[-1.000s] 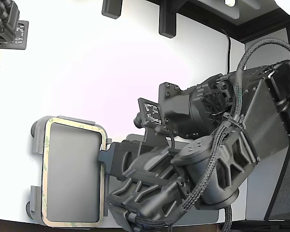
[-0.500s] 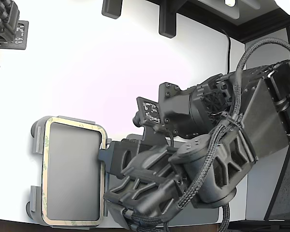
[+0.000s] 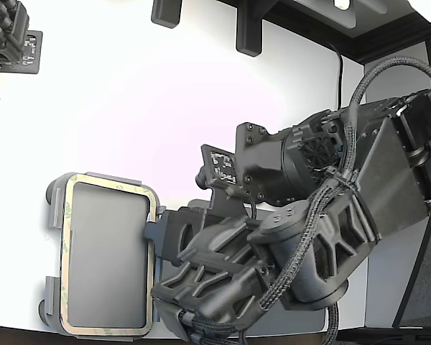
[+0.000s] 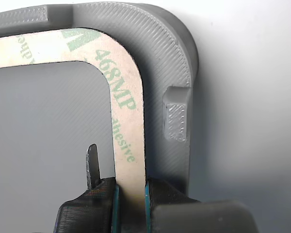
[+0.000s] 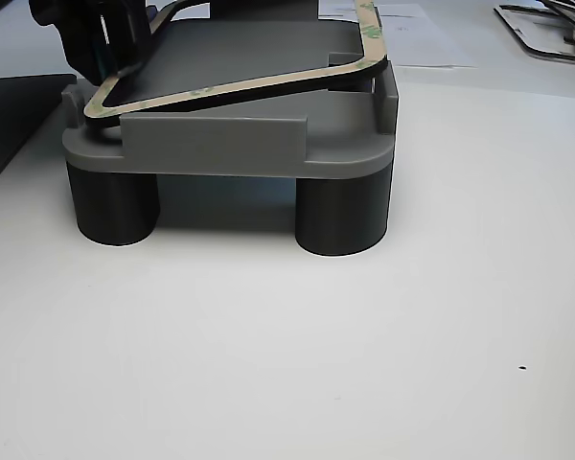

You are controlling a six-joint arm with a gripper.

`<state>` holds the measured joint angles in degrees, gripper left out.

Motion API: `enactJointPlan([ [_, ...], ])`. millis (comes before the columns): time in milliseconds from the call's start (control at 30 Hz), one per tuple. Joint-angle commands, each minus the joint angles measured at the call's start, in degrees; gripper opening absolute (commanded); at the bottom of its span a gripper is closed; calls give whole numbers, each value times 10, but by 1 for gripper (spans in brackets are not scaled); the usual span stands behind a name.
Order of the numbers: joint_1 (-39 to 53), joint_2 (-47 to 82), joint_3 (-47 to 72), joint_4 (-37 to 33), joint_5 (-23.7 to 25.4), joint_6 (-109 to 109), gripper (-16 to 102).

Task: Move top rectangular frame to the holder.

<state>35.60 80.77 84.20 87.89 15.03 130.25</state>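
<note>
- While pinching one long side of the frame (image 4: 129,126) between its two fingers, the claw (image 4: 131,206) sits at the holder's (image 4: 172,63) edge; one finger inside the ring, one outside.
- frame: tan ring, green print, lies over the holder inside its raised tabs; in the other view the frame (image 5: 259,84) looks tilted, far corner higher than the near one, claw side partly hidden.
- holder (image 3: 54,208) grey plate, stands on dark round feet (image 5: 343,213) on the white bench (image 3: 165,108).
- exterior view: frame (image 3: 66,251) and holder at that view's lower left, black arm (image 3: 294,237) reaches in from its right.
- second dark claw-like part (image 3: 3,39) at exterior view's top left, well apart.
</note>
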Motion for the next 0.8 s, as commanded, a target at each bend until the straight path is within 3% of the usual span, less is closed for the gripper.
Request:
enactJointPlan([
  [0, -9, 9, -16, -3, 0, 1, 0],
  [100, -9, 9, -16, -4, 2, -1, 4],
  [133, -8, 9, -18, -4, 3, -2, 12],
  [167, -7, 10, -19, -3, 5, -3, 29],
  [200, -6, 10, -23, 0, 5, -4, 58],
  [233, -5, 10, -25, 4, 4, -4, 96],
  [267, -5, 10, -28, 4, 4, -5, 84],
  [300, -5, 10, -31, 5, 4, -6, 99],
  [567, -4, 4, -91, 13, 76, -55, 100],
  [767, 17, 53, -91, -4, 195, -185, 100],
])
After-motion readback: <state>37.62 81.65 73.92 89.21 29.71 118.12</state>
